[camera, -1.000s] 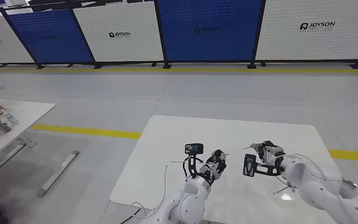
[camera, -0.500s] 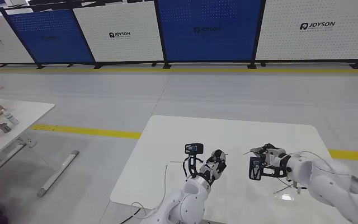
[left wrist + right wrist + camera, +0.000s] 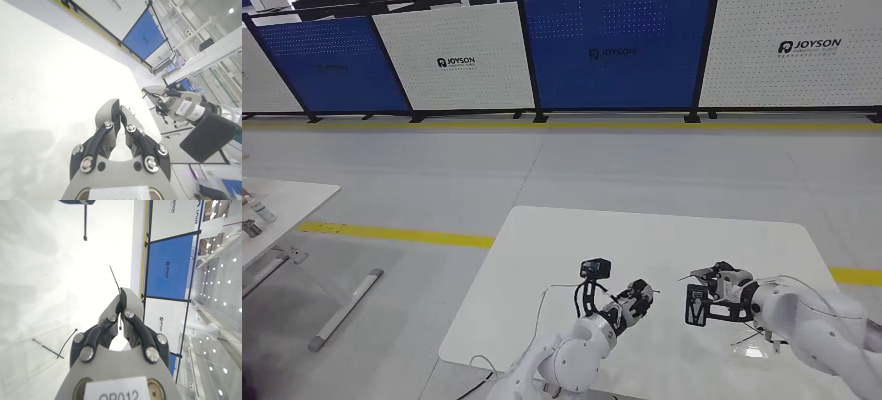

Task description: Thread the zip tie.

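The white table (image 3: pixel 572 240) carries both arms over its near edge. The right gripper (image 3: pixel 121 294) is clamped on a black zip tie (image 3: pixel 114 277), whose thin tail juts past its tips. The left gripper (image 3: pixel 120 111), close beside it, pinches a second zip tie (image 3: pixel 85 224) with the head sticking out. Two loose ties (image 3: pixel 66 341) lie crossed toward the near right corner.

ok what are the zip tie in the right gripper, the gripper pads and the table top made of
Zip tie: looks like black plastic, likely nylon. It is a thin matte strap, slightly bent where it leaves the right gripper.
Pads: black and finely ribbed, probably rubber.
Table: smooth white top with soft reflections, perhaps laminate, but it is hard to tell.
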`<state>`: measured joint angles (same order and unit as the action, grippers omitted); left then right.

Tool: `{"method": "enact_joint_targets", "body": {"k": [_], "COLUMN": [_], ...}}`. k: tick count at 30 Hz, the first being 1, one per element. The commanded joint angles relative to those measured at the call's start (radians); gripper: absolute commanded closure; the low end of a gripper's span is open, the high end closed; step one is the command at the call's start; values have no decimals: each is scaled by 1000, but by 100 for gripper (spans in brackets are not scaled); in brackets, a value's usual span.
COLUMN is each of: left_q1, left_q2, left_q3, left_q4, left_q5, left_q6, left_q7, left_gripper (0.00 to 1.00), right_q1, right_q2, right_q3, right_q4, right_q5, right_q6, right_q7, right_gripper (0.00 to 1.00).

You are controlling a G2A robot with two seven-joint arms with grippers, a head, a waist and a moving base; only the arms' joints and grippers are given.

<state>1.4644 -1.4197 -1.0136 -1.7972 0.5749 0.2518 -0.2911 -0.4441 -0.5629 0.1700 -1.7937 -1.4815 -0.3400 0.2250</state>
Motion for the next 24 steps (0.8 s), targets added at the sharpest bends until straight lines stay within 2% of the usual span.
{"method": "enact_joint_targets", "body": {"k": [1, 4, 10, 13, 24], "left_q1": [0, -1, 11, 17, 15], "left_q2": [0, 0, 10, 18, 19], "left_q3": [1, 3, 36, 44, 43], "left_q4": [0, 0, 21, 59, 63], "left_q5": [11, 25, 213, 338, 356], "left_q6": [1, -11, -129, -199, -200], "left_q7": [17, 33, 201, 306, 314], "left_gripper": [100, 100, 100, 100, 100], "right_q1": [-6, -20, -31, -26, -26], "right_q2": [0, -3, -8, -10, -10], "right_q3": [1, 1, 0, 0, 0], "right_q4": [3, 7, 6, 14, 14], "right_q5": [6, 16, 63, 106, 106], "right_q6": [0, 0, 0, 0, 0], "right_q7": [-3, -12, 2, 24, 24], "right_gripper": [100, 100, 100, 100, 100]}}
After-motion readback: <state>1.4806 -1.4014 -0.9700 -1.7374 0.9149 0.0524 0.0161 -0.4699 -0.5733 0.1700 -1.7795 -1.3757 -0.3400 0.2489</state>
